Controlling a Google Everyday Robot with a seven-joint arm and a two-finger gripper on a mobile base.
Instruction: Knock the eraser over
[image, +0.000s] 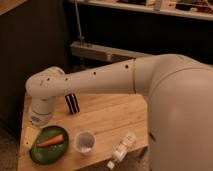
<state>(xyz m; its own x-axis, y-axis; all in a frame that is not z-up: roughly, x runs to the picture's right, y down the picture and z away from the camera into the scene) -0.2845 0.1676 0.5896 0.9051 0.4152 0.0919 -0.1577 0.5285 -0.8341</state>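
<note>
The eraser, a small black block with thin pale stripes, stands upright on the wooden table towards its back left. My white arm reaches across from the right and bends down at the elbow just left of the eraser. The gripper is at the arm's lower end, high over the table's left side, left of and in front of the eraser and apart from it. The wrist housing hides its tips.
A green plate with a carrot lies at the front left. A white cup stands beside it. A small white bottle lies near the front edge. A pale yellow flat piece under the wrist is part of the gripper.
</note>
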